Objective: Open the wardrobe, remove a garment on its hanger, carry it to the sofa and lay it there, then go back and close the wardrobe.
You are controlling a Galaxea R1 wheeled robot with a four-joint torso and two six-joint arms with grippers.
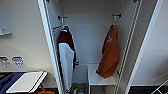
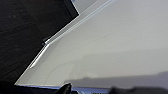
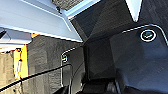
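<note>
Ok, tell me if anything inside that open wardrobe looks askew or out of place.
Nothing stands out. The orange shirt and the maroon-and-white garment both hang from their hooks, and the white shelf below looks level.

I am in what looks like a home, a bedroom or dressing corner. Before me stands a tall white wardrobe [image 1: 87,37] with its doors open, a bright orange shirt [image 1: 109,53] and a maroon garment with white sleeves [image 1: 66,56] hanging inside, above a dark floor [image 3: 45,60].
</note>
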